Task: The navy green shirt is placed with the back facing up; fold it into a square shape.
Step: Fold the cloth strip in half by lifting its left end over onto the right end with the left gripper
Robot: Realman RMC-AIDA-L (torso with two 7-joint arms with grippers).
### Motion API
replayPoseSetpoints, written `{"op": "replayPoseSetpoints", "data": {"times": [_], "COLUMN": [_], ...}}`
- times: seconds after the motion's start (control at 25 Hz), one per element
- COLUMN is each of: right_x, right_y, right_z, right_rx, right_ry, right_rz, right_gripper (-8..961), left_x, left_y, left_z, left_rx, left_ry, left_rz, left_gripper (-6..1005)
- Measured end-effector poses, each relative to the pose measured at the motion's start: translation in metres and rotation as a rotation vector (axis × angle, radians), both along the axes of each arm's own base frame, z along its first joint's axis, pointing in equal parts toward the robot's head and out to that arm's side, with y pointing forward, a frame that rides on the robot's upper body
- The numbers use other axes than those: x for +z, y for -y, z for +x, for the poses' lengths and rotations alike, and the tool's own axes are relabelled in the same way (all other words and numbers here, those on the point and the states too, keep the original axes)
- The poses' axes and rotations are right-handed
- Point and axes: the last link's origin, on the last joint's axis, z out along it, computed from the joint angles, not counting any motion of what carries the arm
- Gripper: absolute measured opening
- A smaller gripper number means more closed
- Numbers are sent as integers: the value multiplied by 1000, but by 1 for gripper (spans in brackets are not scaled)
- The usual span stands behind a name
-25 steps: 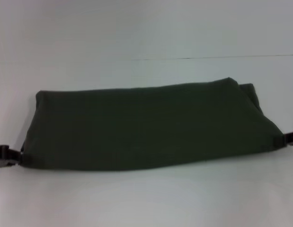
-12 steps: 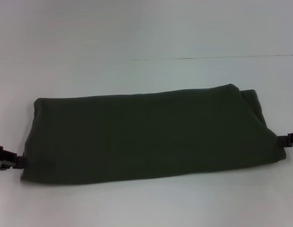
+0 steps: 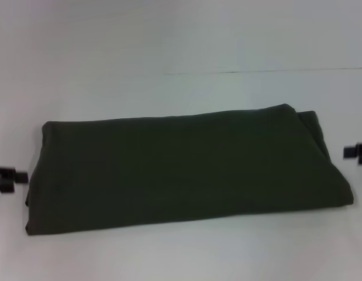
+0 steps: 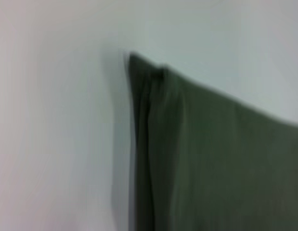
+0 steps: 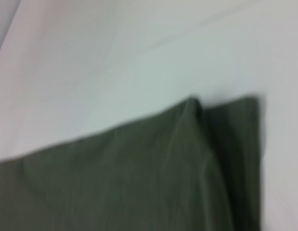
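The shirt [image 3: 181, 167] lies flat on the white worktop [image 3: 181, 41], folded into a long band running left to right, plain side up. Its right end shows a second layer peeking out behind the top fold (also visible in the right wrist view [image 5: 139, 173]). The left wrist view shows the left end [image 4: 211, 159] with layered folded edges. The left end effector [image 3: 10, 177] sits just beside the shirt's left end, apart from the cloth. The right end effector [image 3: 357, 151] sits near the right end, also clear of it. Whether either is apart or together cannot be told.
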Motion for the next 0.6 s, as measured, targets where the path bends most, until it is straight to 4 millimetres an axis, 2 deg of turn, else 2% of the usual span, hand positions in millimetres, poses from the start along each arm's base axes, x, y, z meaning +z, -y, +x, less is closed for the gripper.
{"op": "replayPoseSetpoints", "data": {"times": [0.08,0.2,0.24,0.28,0.4,0.6], "right_x": [12,27,33,37,47,42], "right_y": [-7,-17,-21,-25,-33,-35], "right_z": [0,-2,-5,-7,-18,-26], "right_rx": [1,24,44,64,157,283], "right_ry": [5,2,-9,-20,-56,-105], "right_rz": [53,134,174,207,310,424], "right_gripper": [554,624,647,671,741,913], "left_x": [8,17,23,24,25,18], "left_y": [-8,-18,-30,-33,-50,-80], "left_z": [1,2,6,7,18,50], "left_rx": [4,7,-9,-19,-94,-235], "left_ry": [16,43,90,99,132,148], "left_rz": [73,171,303,333,487,619], "left_gripper": [408,554,602,651,749,883]}}
